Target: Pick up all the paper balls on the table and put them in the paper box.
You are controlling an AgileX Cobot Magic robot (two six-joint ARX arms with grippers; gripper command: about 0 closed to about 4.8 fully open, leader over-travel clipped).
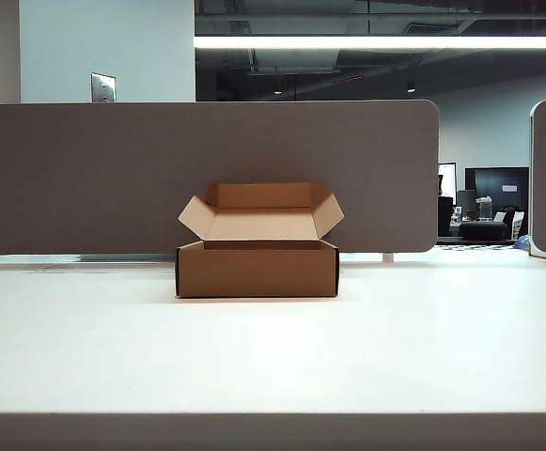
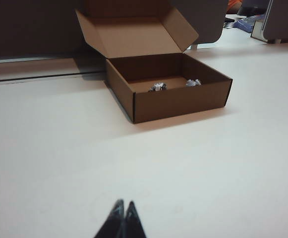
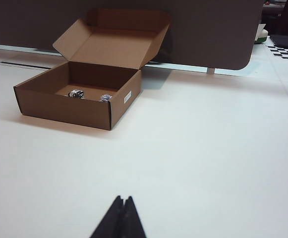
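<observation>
The paper box (image 1: 257, 269) stands open, lid raised, on the white table (image 1: 273, 357) just in front of the grey divider panel (image 1: 85, 178). Two paper balls (image 2: 157, 87) (image 2: 193, 83) lie inside it on its floor. The left gripper (image 2: 124, 204) and right gripper (image 3: 123, 199) hang above bare tabletop, well apart from the box, each with fingers pressed together, empty.
</observation>
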